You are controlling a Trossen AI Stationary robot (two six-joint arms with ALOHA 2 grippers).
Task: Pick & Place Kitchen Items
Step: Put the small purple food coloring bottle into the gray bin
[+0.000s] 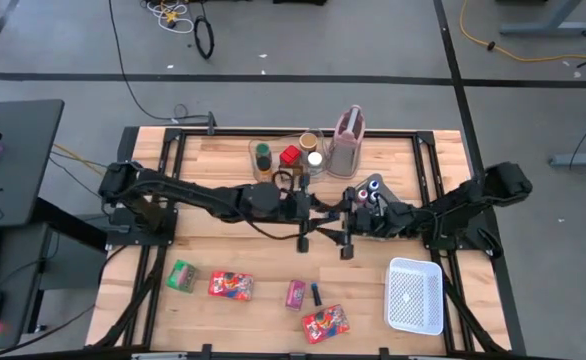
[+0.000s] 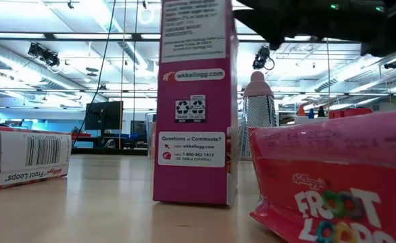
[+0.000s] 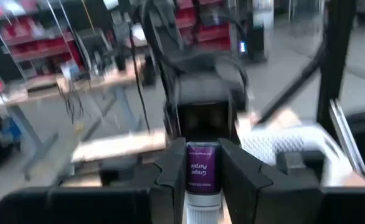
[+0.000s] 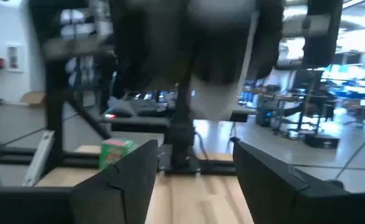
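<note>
While the left hand (image 3: 198, 180) grips a purple bottle (image 3: 201, 171), the right hand (image 4: 195, 165) is half open over the wooden table (image 1: 243, 250).

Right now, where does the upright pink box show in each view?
High: pink box, front centre of table.
Low: centre, upright.
Left wrist: not in it; only left gripper clamping a purple bottle.
Right wrist: not in it.
Shared landmark: red Froot Loops packet beside it.
</note>
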